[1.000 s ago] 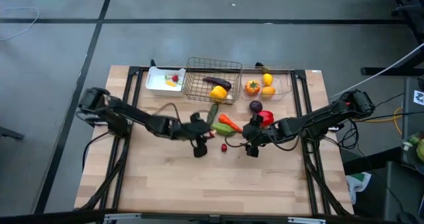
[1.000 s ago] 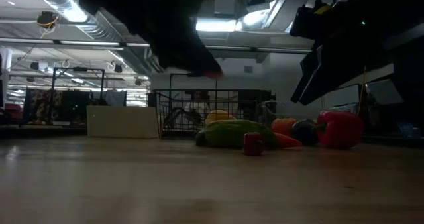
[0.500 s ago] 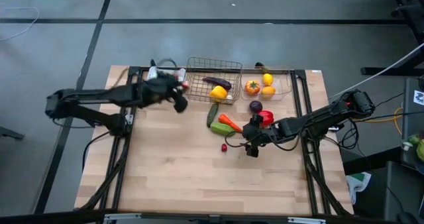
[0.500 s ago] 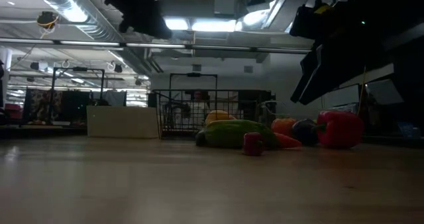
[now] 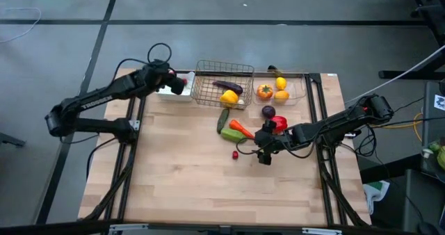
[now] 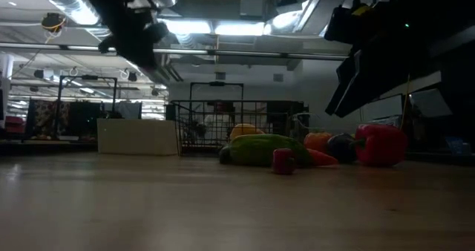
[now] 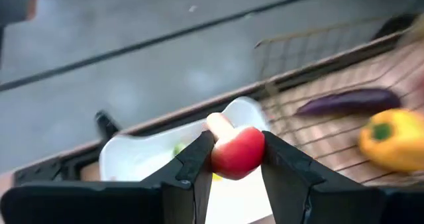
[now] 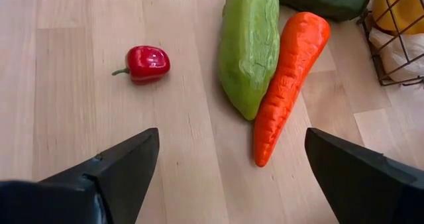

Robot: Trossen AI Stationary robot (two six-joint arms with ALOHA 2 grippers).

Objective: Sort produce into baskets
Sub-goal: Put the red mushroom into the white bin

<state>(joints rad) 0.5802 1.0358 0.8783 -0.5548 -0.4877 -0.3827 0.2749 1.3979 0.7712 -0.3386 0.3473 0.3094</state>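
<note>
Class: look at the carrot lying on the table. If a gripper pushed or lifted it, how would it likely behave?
The carrot looks rigid and moulded, so it probably stays stiff. Its tapered round body might roll in a curve. It touches the light green vegetable, so a push would likely nudge that too.

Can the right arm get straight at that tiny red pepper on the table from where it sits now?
Probably yes. The right gripper hangs open just short of the small red pepper, which lies alone on bare wood. The light green vegetable and carrot lie off to one side, apart from it.

Dim, backlit low view under glaring ceiling lights (image 6: 223,28); left wrist view perhaps motion-blurred.
</note>
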